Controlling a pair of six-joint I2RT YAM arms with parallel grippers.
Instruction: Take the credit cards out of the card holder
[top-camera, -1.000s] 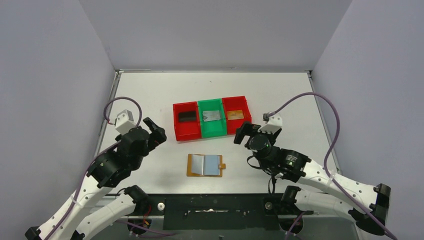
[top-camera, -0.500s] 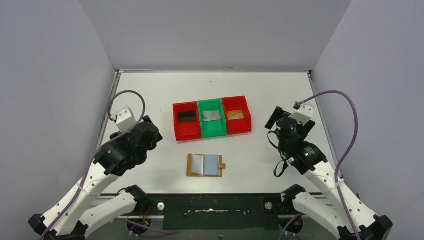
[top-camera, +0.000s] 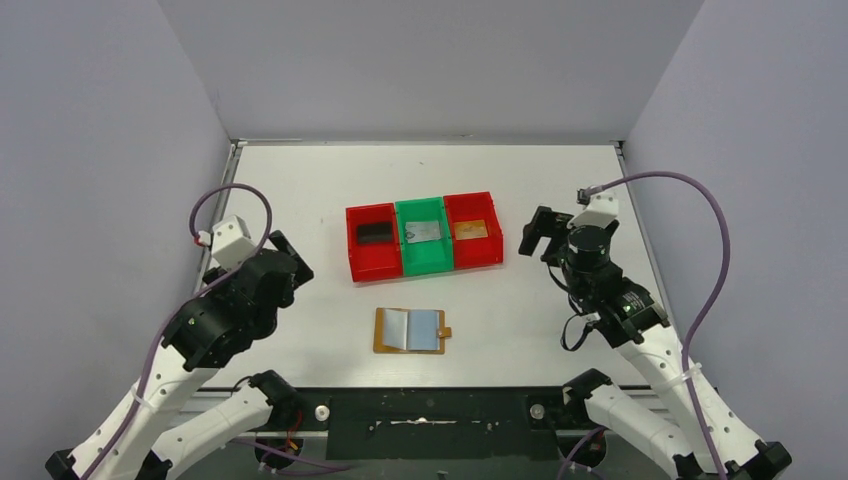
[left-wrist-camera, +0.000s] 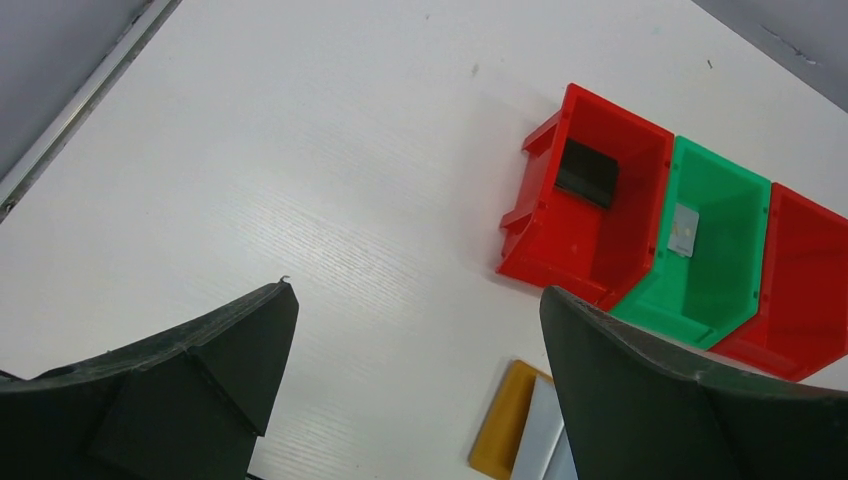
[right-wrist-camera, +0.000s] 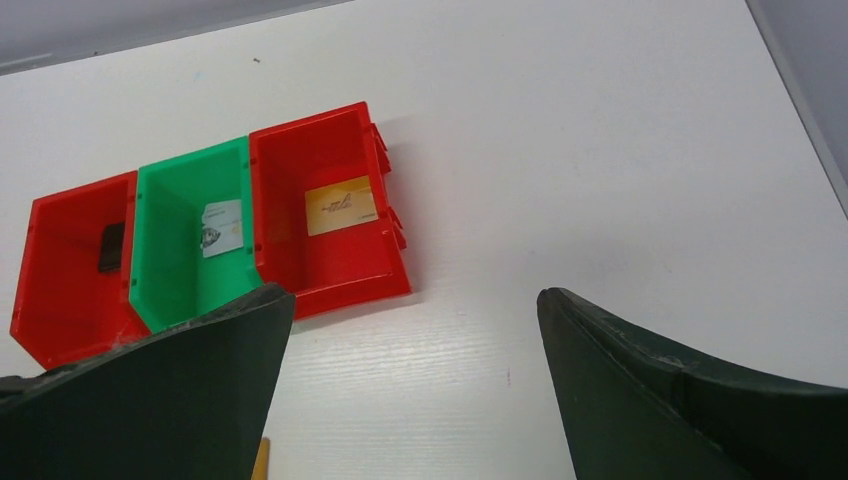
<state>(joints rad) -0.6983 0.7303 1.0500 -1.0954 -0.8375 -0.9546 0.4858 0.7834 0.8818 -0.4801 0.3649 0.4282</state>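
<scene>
- Both arms have swung outward; from above, my left gripper (top-camera: 288, 258) and right gripper (top-camera: 533, 232) hang spread, well apart from the open card holder (top-camera: 410, 330).
- Left wrist: black card (left-wrist-camera: 586, 172) and silver card (left-wrist-camera: 684, 232) lie in bins (left-wrist-camera: 530, 240).
- Right wrist: orange card (right-wrist-camera: 341, 205) binned too; a returning arm could clip the bins.

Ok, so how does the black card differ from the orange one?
The black card is dark and plain; the orange card is gold-brown with pale print. The black card lies in the left red bin, the orange card in the right red bin, the green bin between them. Both are out of the card holder.
</scene>
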